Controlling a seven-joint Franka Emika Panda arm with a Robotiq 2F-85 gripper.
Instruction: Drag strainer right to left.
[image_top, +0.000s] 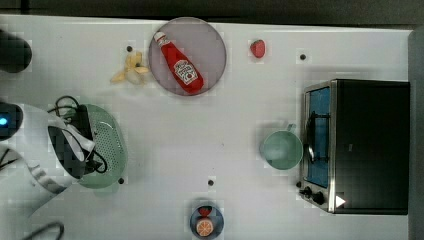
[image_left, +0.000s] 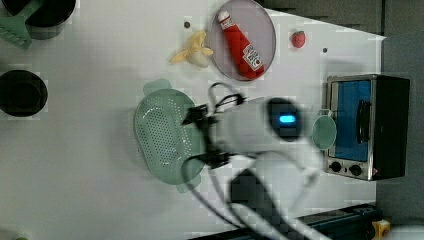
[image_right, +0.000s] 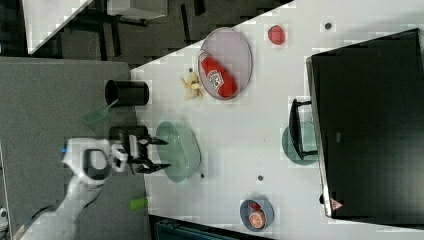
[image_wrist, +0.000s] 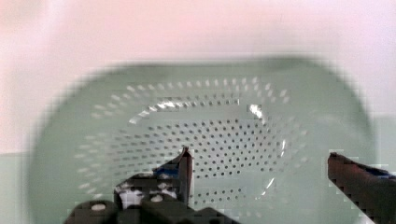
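So the strainer is parked way over at the top view's left end of the surface, far from the toaster oven, and the pincer hangs beside it spread wide and empty, so the drag looks basically finished.

Three overhead views sharing white table, wrist view close above strainer
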